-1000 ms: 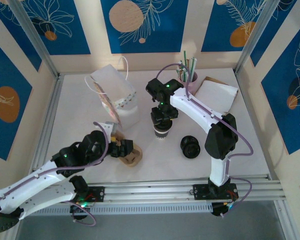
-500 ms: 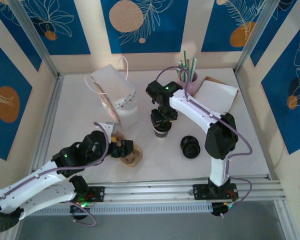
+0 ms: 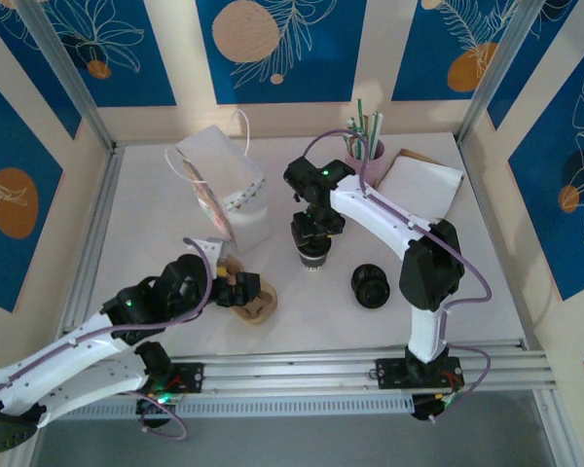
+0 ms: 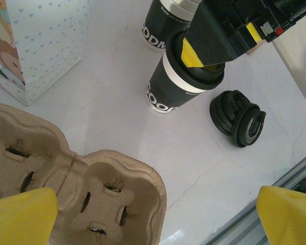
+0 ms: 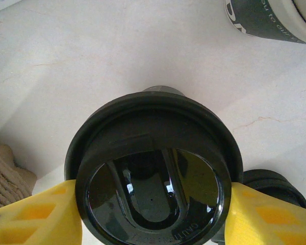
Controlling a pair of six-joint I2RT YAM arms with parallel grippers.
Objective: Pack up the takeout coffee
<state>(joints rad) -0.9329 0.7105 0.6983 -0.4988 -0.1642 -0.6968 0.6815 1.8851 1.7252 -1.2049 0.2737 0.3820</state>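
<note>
The takeout coffee [image 4: 176, 89] is found at the middle of the counter [image 4: 107, 117]. It is gripped at its top by the right pincer [image 5: 152, 214], probably so that its lid is pressed down. The left pincer [image 4: 153, 217] is spread wide above the cup carrier [image 4: 66, 173], perhaps to steady it. One lidded cup, one carrier, one pile of loose lids [image 4: 238, 118] and one paper bag [image 3: 224, 190] are counted.
</note>
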